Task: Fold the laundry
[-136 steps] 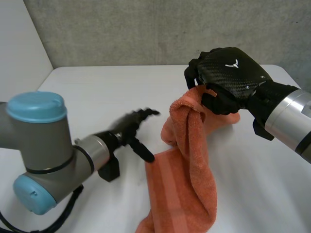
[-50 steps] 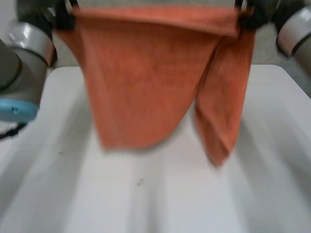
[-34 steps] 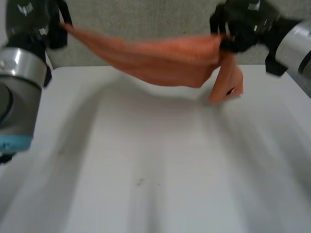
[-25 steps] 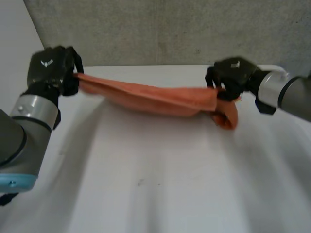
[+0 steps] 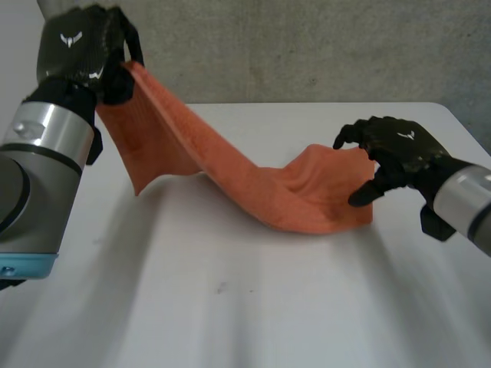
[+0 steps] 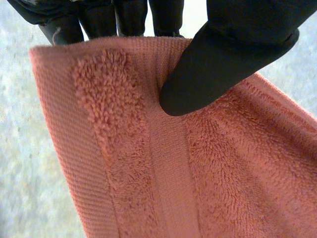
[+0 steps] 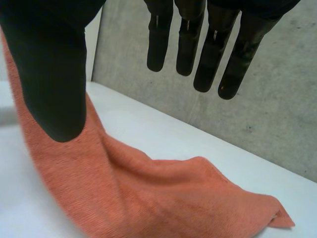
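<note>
Orange terry towel (image 5: 284, 195) slopes from the left hand (image 5: 80, 54), held high above the white surface (image 5: 230, 307), down to a rumpled end lying on that surface beside the right hand (image 5: 395, 149). The left thumb pinches the towel's hemmed edge, near a corner, against its fingers (image 6: 129, 15). The right fingers (image 7: 213, 44) are spread wide and hold nothing, just above the towel's lowered end.

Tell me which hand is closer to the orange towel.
Left. The left hand pinches the towel at its raised corner; the right hand is open beside its other end.
</note>
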Action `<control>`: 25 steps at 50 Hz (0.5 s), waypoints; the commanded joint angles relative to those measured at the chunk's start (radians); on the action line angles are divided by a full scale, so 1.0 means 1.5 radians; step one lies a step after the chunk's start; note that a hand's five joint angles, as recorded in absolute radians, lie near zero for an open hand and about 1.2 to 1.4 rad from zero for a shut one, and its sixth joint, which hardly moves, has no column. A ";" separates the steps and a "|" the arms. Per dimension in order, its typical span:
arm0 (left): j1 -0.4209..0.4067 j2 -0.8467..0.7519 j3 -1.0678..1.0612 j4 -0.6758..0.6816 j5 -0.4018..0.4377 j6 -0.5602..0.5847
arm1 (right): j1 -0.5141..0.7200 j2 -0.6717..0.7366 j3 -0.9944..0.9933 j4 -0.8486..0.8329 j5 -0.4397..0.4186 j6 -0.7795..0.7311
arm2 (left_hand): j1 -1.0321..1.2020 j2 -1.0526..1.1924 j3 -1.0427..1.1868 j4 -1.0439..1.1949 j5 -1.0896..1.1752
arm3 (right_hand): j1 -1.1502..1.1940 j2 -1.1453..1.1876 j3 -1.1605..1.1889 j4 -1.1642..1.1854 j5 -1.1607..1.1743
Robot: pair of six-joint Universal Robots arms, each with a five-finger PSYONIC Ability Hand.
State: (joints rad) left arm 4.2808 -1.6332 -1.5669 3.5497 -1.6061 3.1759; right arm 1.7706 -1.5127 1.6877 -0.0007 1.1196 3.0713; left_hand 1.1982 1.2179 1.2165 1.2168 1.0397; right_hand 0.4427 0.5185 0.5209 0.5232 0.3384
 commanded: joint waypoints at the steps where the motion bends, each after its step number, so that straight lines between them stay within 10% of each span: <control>1: -0.040 0.031 0.061 -0.016 0.000 0.001 | -0.016 -0.085 0.108 -0.002 -0.009 0.038 | 0.132 0.119 0.120 0.120 0.121 | 0.203 0.153 0.151 0.150 0.157; 17: -0.112 0.077 0.134 -0.033 -0.001 0.002 | -0.016 0.014 0.201 0.003 -0.068 0.040 | 0.132 0.119 0.120 0.120 0.121 | 0.171 0.120 0.119 0.117 0.124; 25: -0.140 0.133 0.129 -0.035 -0.003 0.002 | -0.015 0.081 0.140 -0.062 -0.006 0.059 | 0.132 0.119 0.120 0.120 0.121 | 0.043 -0.007 -0.009 -0.010 -0.003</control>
State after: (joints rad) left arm 4.0957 -1.4901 -1.3633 3.4995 -1.6095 3.1783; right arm 1.7466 -1.4805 1.9775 -0.0089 1.0289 3.1335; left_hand 1.1982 1.2179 1.2166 1.2169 1.0397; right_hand 0.4474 0.5071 0.5065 0.5053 0.3350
